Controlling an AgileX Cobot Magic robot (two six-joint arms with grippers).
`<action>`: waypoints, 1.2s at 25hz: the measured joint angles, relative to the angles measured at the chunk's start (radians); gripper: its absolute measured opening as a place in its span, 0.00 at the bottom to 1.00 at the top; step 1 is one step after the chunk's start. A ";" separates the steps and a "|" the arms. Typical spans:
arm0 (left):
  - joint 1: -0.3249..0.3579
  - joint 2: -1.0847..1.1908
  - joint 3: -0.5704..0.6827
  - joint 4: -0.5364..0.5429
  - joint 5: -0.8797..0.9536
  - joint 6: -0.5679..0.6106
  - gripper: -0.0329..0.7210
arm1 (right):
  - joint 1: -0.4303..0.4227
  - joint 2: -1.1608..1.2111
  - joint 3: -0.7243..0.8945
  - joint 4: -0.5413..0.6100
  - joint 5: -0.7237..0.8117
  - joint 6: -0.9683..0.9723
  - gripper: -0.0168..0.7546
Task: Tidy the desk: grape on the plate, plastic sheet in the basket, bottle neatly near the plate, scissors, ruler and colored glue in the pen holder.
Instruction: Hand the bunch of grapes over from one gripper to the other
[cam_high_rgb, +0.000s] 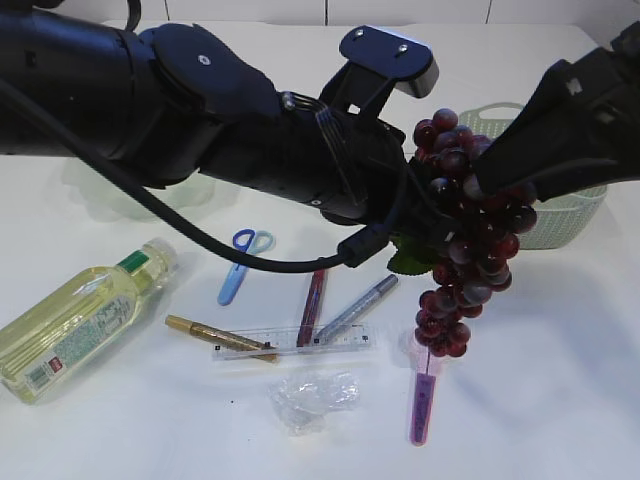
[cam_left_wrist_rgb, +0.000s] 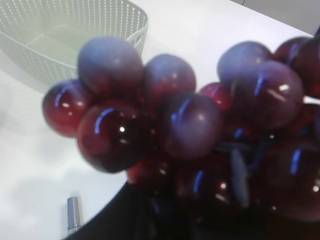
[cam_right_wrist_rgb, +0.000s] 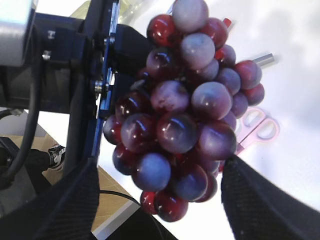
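Fingers of my left gripper (cam_high_rgb: 425, 212) are hidden behind the bunch of dark red and purple grapes (cam_high_rgb: 462, 240), so I cannot tell how far they are closed, though they are most likely holding it. The bunch hangs in the air at that gripper's end, clear of the white table (cam_high_rgb: 560, 400), with a green leaf (cam_high_rgb: 408, 260) at its near side. My left wrist view is filled with blurred grapes (cam_left_wrist_rgb: 165, 130).

My right gripper (cam_right_wrist_rgb: 160, 162) stands wide open. Its two black fingers (cam_right_wrist_rgb: 60, 200) straddle the bunch (cam_right_wrist_rgb: 185, 110), which sits between them, ungripped by them.

On the table, from the left:
- A pale green plate (cam_high_rgb: 95, 195) lies at the far left, partly under my left arm, well apart from the grapes.
- A clear plastic bottle of yellow liquid with a green cap (cam_high_rgb: 80, 315) lies on its side.
- A gold pen (cam_high_rgb: 215, 338) touches the left end of the clear plastic ruler (cam_high_rgb: 295, 345).
- Blue-handled scissors (cam_high_rgb: 240, 265) lie behind them.
- A dark red pen (cam_high_rgb: 312, 305) and a silver marker (cam_high_rgb: 358, 307) both rest across the ruler.
- A crumpled clear plastic sheet (cam_high_rgb: 315, 395) lies just in front of the ruler.
- Pink-handled scissors lie below the hanging bunch.
- A pale green perforated basket (cam_high_rgb: 570, 215) stands at the far right, behind my right arm.
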 joint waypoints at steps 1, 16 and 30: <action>0.001 0.000 0.000 0.000 0.000 0.000 0.16 | 0.000 0.000 0.000 0.000 0.000 0.000 0.78; 0.068 -0.083 0.000 -0.010 0.044 0.000 0.16 | 0.000 0.000 0.000 0.000 -0.006 0.002 0.78; 0.173 -0.101 0.002 -0.001 0.092 0.000 0.16 | 0.000 0.000 0.000 0.015 -0.006 0.002 0.78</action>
